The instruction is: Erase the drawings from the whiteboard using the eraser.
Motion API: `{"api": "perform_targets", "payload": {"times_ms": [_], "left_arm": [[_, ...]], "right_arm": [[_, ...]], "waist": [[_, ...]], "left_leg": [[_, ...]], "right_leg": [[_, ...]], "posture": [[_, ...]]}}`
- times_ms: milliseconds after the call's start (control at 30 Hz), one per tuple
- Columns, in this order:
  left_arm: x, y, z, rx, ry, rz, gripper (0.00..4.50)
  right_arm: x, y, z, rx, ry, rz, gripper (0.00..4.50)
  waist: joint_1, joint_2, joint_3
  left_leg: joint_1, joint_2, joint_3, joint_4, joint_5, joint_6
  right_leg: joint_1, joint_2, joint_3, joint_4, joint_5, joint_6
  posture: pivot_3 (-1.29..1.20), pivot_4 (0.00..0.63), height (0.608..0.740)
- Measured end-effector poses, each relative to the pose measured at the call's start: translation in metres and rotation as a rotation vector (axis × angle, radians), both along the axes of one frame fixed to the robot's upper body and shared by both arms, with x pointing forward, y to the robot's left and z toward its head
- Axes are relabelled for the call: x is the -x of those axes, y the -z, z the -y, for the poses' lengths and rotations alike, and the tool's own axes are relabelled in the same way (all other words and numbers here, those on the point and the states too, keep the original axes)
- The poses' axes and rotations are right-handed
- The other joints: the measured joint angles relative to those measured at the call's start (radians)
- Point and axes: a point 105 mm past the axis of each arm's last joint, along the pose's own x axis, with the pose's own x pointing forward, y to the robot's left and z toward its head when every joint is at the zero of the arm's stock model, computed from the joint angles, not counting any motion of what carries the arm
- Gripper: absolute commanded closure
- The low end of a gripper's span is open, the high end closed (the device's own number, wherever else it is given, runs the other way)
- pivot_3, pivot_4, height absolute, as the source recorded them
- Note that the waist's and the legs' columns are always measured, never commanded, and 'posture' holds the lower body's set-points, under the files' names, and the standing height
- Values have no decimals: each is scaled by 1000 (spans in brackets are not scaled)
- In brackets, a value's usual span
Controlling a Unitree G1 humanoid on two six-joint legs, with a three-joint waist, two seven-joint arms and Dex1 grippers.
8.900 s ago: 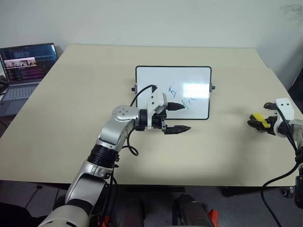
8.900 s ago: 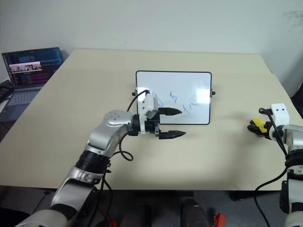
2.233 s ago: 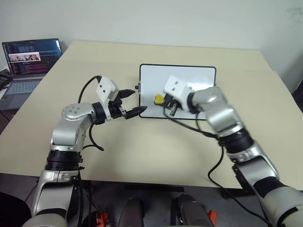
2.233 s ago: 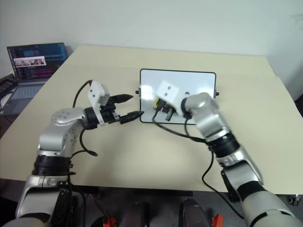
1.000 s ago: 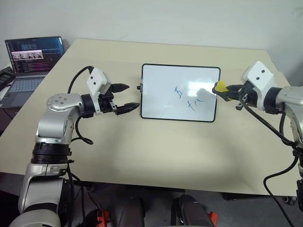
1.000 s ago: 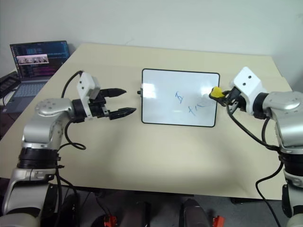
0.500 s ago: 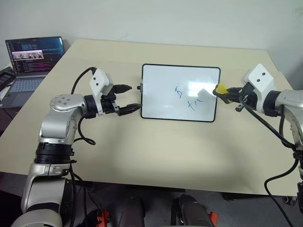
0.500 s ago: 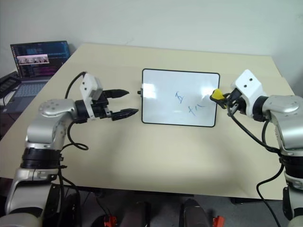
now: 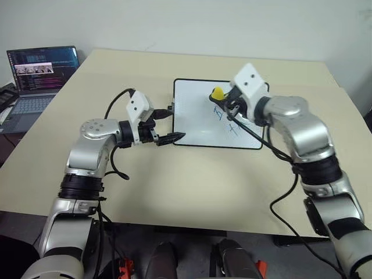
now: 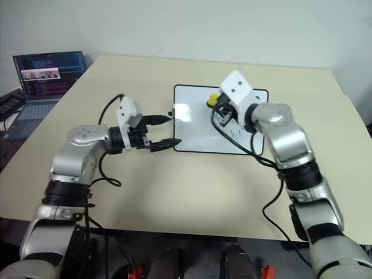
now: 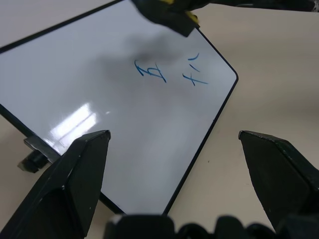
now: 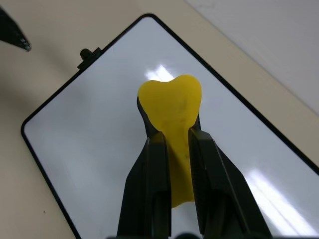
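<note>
Right pincer (image 9: 224, 99) clamped tight on the eraser (image 9: 217, 93), yellow block squished between the two black fingers (image 12: 158, 164) and bulging out past the tips. Hanging over the upper middle of the whiteboard (image 9: 197, 116), just above the drawings (image 11: 169, 73); not touching the surface but hovering well off it.

Blue scribbles there on the board: a B-like squiggle (image 11: 149, 72) and a couple of short strokes (image 11: 195, 76) next to it, toward the board's right half. Left half of the board blank and glossy, with glare patches.

Left pincer (image 9: 168, 127) spread wide, holding nothing, parked right at the left edge of the whiteboard near the little black side knob (image 9: 171, 107), one finger up by the knob and the other down by the lower left corner.

Whiteboard lying flat in the middle of the beige counter (image 9: 174, 180). Open laptop (image 9: 35, 75) sitting off the far left corner, screen lit.
</note>
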Motion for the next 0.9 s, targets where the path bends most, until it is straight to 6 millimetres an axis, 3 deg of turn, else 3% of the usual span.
{"api": "perform_targets", "payload": {"times_ms": [233,467,667,900], "left_arm": [[2,0,3,2,8,3,0],[4,4,1,3,1,-7,0],[7,3,1,5,-2,-9,0],[7,4,1,4,-8,-9,0]], "right_arm": [[-29,23,13,170,117,-1,4293],[-37,24,2,258,90,48,4293],[-34,37,-16,339,9,50,4295],[-25,50,-22,379,-69,4,4295]], "waist": [[3,0,0],[-5,0,0],[-22,0,0],[-23,0,0]], "left_leg": [[0,0,0,0,0,0],[1,0,0,6,0,0],[1,0,-1,10,0,0],[1,0,-3,11,0,0]], "right_leg": [[0,0,0,1,0,0],[0,1,0,7,0,0],[2,1,0,9,1,1],[2,2,0,9,1,1]], "posture": [[0,150,740],[0,150,740],[0,150,740],[0,150,740]]}}
